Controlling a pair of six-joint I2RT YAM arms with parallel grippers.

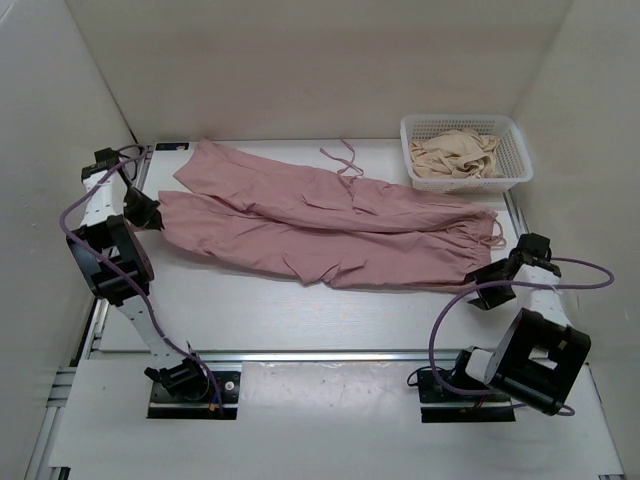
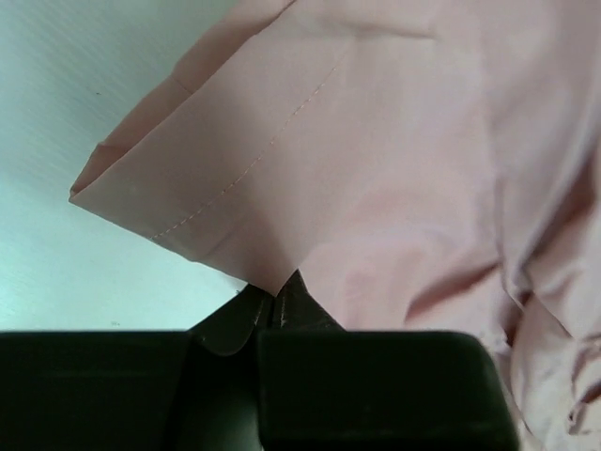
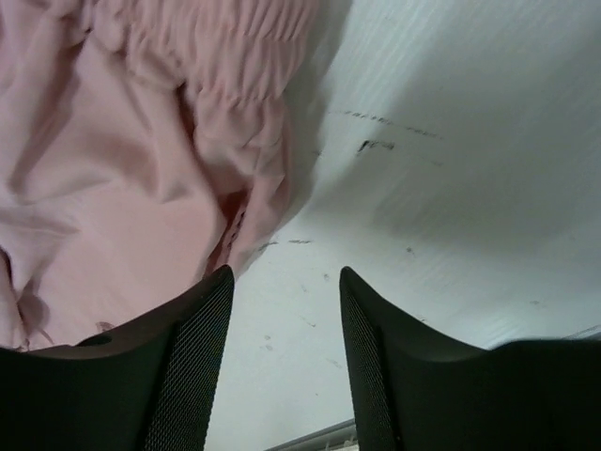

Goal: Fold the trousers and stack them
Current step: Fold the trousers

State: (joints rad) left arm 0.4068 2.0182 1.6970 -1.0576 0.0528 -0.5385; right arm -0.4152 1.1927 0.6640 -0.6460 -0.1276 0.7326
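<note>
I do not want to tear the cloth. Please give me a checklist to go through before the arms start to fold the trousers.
1. Hem in left gripper: ok, shut on it.
2. Both hem layers pinched: cannot tell.
3. Waistband in right gripper: not ok. It is open, with the cloth beside it, not between its fingers.
4. Trousers flat: not ok. The legs are splayed and wrinkled.
5. Cord free of both grippers: ok.
</note>
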